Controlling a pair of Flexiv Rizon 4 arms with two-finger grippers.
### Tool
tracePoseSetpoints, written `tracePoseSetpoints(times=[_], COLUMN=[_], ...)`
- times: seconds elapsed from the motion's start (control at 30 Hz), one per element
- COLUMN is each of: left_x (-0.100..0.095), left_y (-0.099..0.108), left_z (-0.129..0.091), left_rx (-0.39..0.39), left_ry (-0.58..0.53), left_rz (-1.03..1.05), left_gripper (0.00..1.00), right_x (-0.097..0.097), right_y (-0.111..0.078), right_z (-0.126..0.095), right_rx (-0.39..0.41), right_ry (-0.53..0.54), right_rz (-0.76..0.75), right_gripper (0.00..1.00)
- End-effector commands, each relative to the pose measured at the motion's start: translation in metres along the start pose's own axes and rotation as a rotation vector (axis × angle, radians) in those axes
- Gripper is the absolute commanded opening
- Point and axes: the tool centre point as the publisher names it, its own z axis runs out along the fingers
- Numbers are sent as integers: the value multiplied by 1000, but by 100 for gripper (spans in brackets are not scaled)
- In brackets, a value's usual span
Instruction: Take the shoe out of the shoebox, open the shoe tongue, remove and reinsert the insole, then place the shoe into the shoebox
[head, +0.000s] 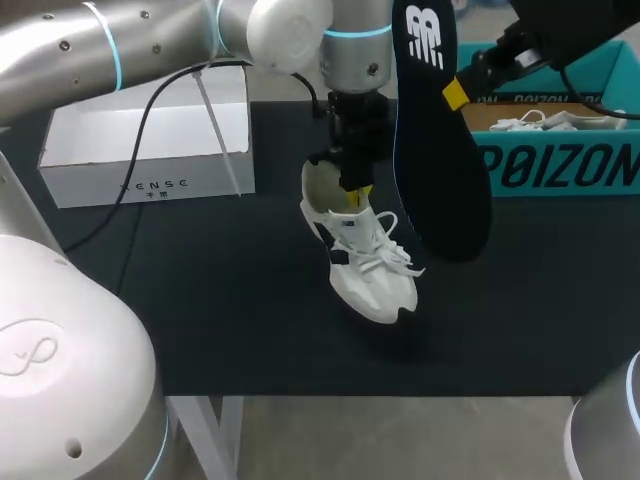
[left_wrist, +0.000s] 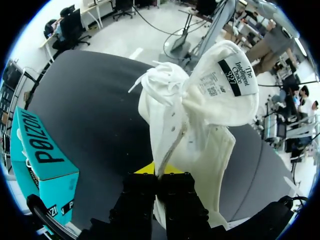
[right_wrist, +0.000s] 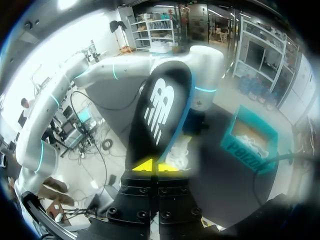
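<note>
Box of white colour (head: 150, 135) stands at the far left of the dark worktop (head: 200, 320). Near the middle, the left tool (head: 356, 190) comes down from above, its fingers closed tight on the rim of the white shoe (head: 368, 265) at the heel opening. The toe points to the near edge; I cannot tell if it touches the worktop. The tongue (left_wrist: 227, 85) is folded open, away from the laces (left_wrist: 162, 80). Just right of the shoe, the right tool (head: 455, 95) pinches the dark insole (head: 438, 140) at its edge and holds it in the air, almost upright, outside the shoe. At the far right stands the teal shoebox (head: 560, 165), open, with another white shoe (head: 545, 120) inside.
</note>
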Motion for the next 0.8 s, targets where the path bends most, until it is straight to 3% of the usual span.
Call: tracePoseSetpoints(times=[0.03,0.27,0.57,0.8], left_x=[0,0,-73,-105], left_y=[0,0,-12,-17], left_z=[-2,-2,-3,4], left_rx=[-2,-2,-126,-162], left_ry=[0,0,101,189], left_rz=[0,0,426,566], left_gripper=[0,0,0,0], right_x=[0,0,0,0], right_y=[2,2,2,2], right_z=[1,1,1,1], right_rx=[3,3,3,3], right_ry=[1,1,1,1], right_rz=[1,1,1,1], right_gripper=[0,0,0,0])
